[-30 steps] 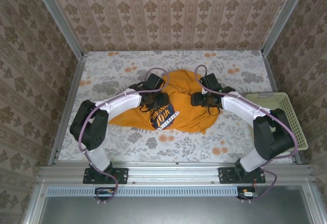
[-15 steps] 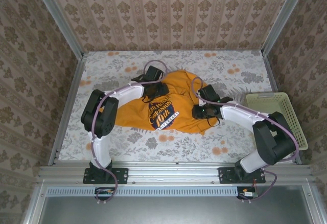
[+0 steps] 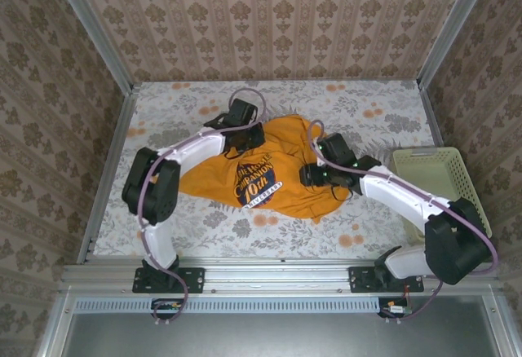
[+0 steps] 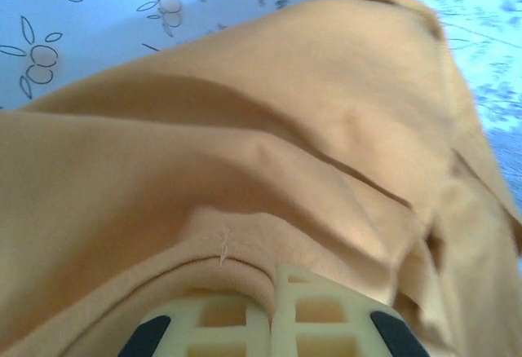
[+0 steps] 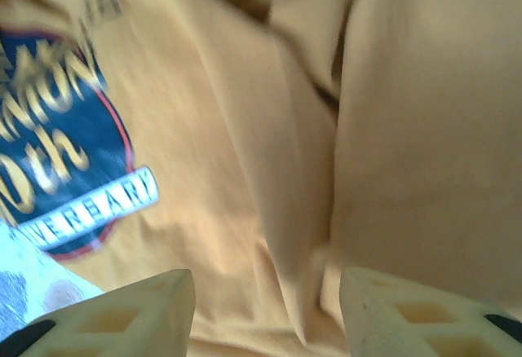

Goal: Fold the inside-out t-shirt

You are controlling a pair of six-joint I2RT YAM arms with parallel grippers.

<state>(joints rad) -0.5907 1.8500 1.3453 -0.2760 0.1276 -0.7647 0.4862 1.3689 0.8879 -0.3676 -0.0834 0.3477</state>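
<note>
The inside-out t-shirt [image 3: 287, 143], mustard-orange, lies crumpled mid-table with its dark printed lettering [image 3: 258, 183] facing up. My left gripper [image 3: 247, 135] sits at the shirt's far left edge. In the left wrist view it [image 4: 274, 282] is shut on a raised fold of the t-shirt [image 4: 245, 129], with the hem pinched between the cream fingers. My right gripper [image 3: 315, 174] hovers over the shirt's right side. Seen from the right wrist, it [image 5: 265, 292] stands open above rumpled cloth [image 5: 408, 112], the lettering [image 5: 57, 145] to its left.
A pale cream mesh basket [image 3: 447, 179] stands at the table's right edge, just beyond my right forearm. The floral tablecloth [image 3: 179, 116] is walled by metal rails and patterned panels on three sides. Bare cloth lies in front of the shirt.
My left gripper slid toward the shirt's far edge and shut on a fold. My right gripper moved nearer and left over the shirt. The shirt shifted and bunched slightly.
</note>
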